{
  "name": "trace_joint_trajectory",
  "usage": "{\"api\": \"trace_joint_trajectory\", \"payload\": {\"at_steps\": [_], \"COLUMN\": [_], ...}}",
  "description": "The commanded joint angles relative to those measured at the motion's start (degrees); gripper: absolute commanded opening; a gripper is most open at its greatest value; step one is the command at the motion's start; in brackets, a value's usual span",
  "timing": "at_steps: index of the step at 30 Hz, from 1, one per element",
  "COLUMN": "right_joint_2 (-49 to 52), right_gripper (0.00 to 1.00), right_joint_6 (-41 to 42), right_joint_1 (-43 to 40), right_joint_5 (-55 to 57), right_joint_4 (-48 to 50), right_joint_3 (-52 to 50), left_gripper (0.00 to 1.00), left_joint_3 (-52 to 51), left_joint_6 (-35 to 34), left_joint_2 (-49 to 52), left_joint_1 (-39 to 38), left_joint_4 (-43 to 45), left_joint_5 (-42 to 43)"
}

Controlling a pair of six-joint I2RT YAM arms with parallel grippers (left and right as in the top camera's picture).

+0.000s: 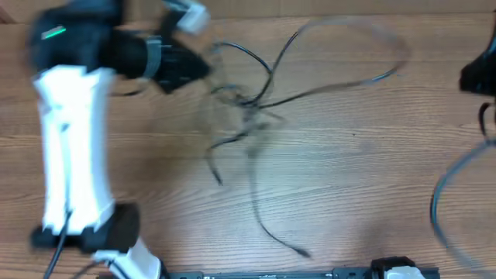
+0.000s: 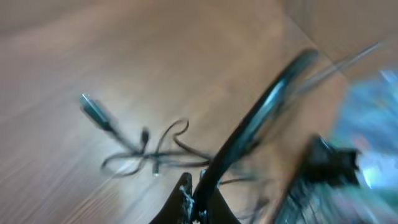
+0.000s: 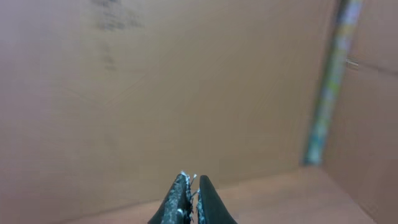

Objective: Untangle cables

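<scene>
The cables [image 1: 249, 105] hung knotted from the left gripper, so most untangling seemed left. The left fingers [image 2: 179, 200] were clamped on one black cable [image 2: 264, 109], likely the first strand drawn out; the right fingers [image 3: 179, 199] were pressed together, empty.

The left arm [image 1: 70, 147] stands along the left side in the overhead view, its white link running up from the base to a dark elbow, where the dark wrist turns to the right and ends in the blurred left gripper [image 1: 190, 68]. In the left wrist view that gripper's two dark fingers [image 2: 184, 194] are pinched tight on a dark cable [image 2: 261, 118] that rises from between them. Only a dark part of the right arm [image 1: 479, 76] shows at the right edge, and the right gripper [image 3: 193, 182] has its fingers pressed together.
</scene>
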Motion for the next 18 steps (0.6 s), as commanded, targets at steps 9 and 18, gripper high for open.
{"api": "trace_joint_trajectory", "payload": {"at_steps": [9,18], "right_joint_2": [18.40,18.40], "right_gripper": [0.04,0.04], "right_joint_6": [2.21,0.68], "right_joint_1": [-28.26,-11.87], "right_joint_5": [-38.99,-33.92], "right_joint_4": [-6.34,-11.41], "right_joint_3": [0.94,0.94], "left_gripper": [0.04,0.04], "left_joint_3": [1.09,1.03], "left_joint_6": [-8.26,-11.02], "left_joint_2": [-9.35,-8.39], "left_joint_1": [13.57,0.48], "left_joint_4": [-0.04,8.41], "left_joint_5": [-3.65,-2.23]}}
